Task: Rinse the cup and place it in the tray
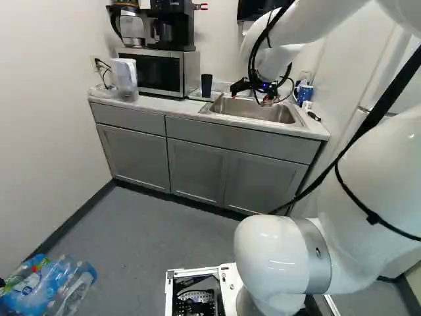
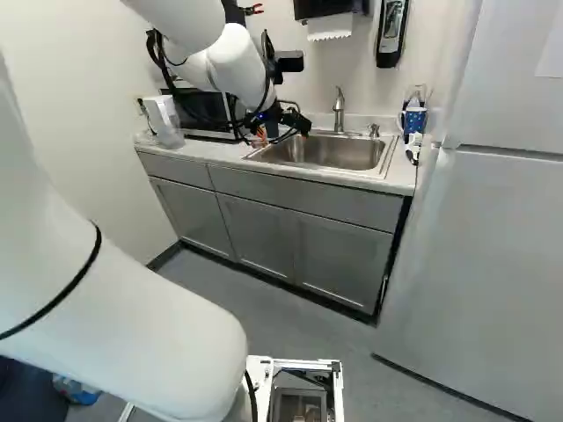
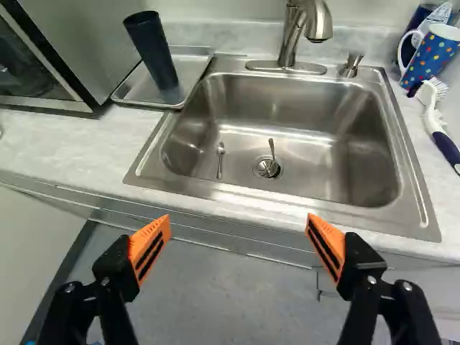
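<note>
Arm [image 1: 283, 260] reaches fwd from its base joint, bent at the elbow, far end angled down nr the sink [image 3: 287, 200]. Pincer [image 1: 251, 99] spread wide, nothing btwn its fingers; wrist view has one orange pad [image 3: 151, 244] each side, w/ the sink ahead.

Cup [image 3: 152, 54]: tall, plain, v. dark blue, narrower twd the bottom. Stands upright in the tray [image 3: 195, 68], a shallow metal one beside the sink, on the microwave [image 1: 151, 71] side. Can't tell if cup's wet.

Tabletop [image 3: 79, 147] is pale w/ faint mottling. Sink is stainless, single basin; two spoons inside, one [image 3: 221, 162] lying apart from the drain [image 3: 263, 171], the other [image 3: 272, 152] w/ its end at it. Faucet [image 3: 291, 43] at the back. Past the sink's other side: dotted blue mug [image 3: 431, 56] + white brush [image 3: 433, 118] w/ dark handle.

Gray cabinets [image 1: 197, 171] below, gray floor [image 1: 151, 230]. Fridge [image 2: 493, 264] at R of right base view; plastic bottles [image 1: 52, 289] on floor, bottom L of left base view.
</note>
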`<state>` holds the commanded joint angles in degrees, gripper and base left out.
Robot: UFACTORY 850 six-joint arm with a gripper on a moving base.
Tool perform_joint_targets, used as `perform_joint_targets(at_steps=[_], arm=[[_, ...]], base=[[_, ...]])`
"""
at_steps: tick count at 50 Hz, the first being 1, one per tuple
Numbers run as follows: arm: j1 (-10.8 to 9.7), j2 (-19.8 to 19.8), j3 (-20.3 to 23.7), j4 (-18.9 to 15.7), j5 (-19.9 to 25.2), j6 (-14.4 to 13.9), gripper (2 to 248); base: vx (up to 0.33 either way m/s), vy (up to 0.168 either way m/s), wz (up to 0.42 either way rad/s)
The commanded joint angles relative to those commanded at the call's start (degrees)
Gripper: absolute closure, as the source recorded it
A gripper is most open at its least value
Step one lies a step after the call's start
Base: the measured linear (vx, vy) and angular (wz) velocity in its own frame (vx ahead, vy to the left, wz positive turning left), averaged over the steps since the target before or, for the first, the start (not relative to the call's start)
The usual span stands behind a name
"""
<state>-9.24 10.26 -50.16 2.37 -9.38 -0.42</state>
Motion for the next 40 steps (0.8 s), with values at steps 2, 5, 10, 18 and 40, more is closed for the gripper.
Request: perform_joint_targets(at_steps=[2, 5, 10, 18, 40], arm=[[0.13, 0.08, 0.65, -0.03, 0.86, 0.01, 3], [0.32, 0.2, 1.58, -0.08, 2.08, 0.01, 3], [0.66, 0.41, 3.22, -0.17, 4.24, 0.03, 3], [1.26, 0.78, 6.18, -0.32, 8.13, 0.06, 3], [3.2, 1.99, 15.63, -0.82, 20.56, 0.15, 3]], base=[[0.0, 0.0, 0.0], [0.0, 0.0, 0.0], [0.0, 0.0, 0.0], [0.0, 0.0, 0.0], [0.0, 0.0, 0.0]])
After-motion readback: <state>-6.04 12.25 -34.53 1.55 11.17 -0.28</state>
